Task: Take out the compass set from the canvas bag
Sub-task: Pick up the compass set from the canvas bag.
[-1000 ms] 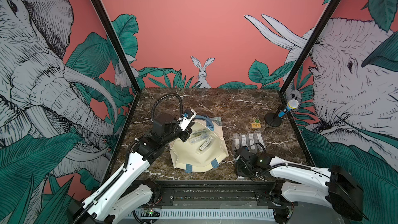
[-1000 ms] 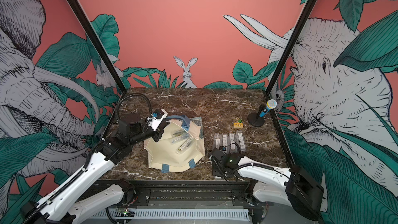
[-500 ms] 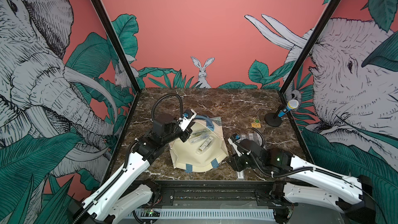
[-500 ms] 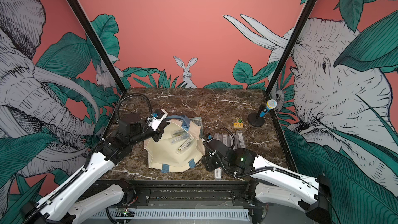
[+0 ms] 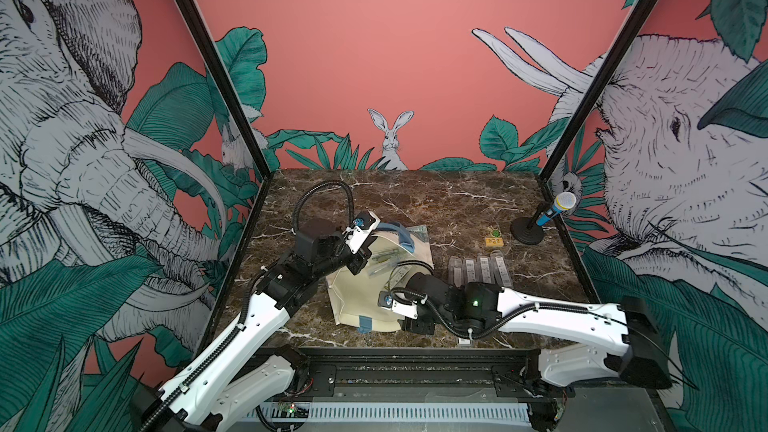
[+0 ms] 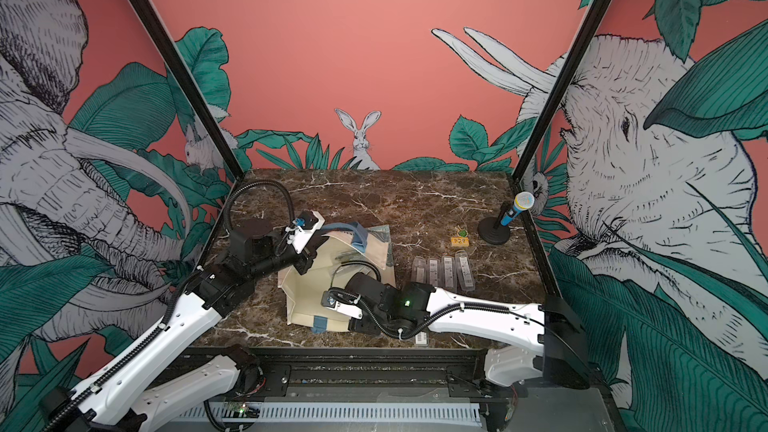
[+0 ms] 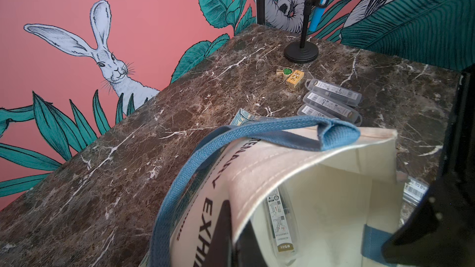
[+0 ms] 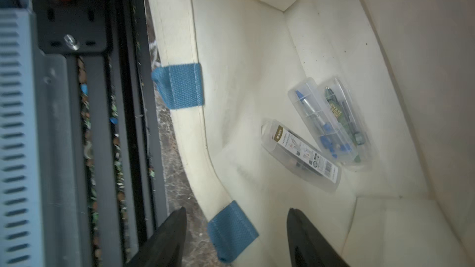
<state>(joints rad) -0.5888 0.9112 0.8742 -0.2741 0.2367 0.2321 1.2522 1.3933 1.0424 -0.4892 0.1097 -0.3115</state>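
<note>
**Left claw** (image 5: pixel 360 261): clamped on the upper rim of the bag (image 5: pixel 353 301), with the canvas pinched between the jaws. We read this as a prop. With that rim lifted, the mouth gapes toward the right arm. The strap (image 7: pixel 257 129) drapes over the rim just beyond the claw, clear of the opening.

**Right claw** (image 8: pixel 236 210): jaws wide, nothing between them. It sits at the mouth, pointing inward. The lower rim passes between the fingers, so one finger is over the lining and the other is outside over the table (image 5: pixel 415 201).

**Compass set** (image 8: pixel 300 155): inside the bag, flat on the lining, well ahead of the right claw and off to one side of its line. Two more clear cases (image 8: pixel 331 122) lie just past it, side by side. We cannot tell whether they touch the nearer one.

**Outside the bag:** four cases in a row (image 5: pixel 478 270) lie behind the right claw, beside its forearm. A fifth (image 5: pixel 464 340) lies under that arm near the front edge. We judge that these have been unloaded and three remain.

**Next, in our judgement:** reach deeper and turn the wrist so the jaws straddle the nearest case across its narrow width.

**Risks:** the smooth plastic may skate on the canvas, or a finger may gather lining along with the case.
</note>
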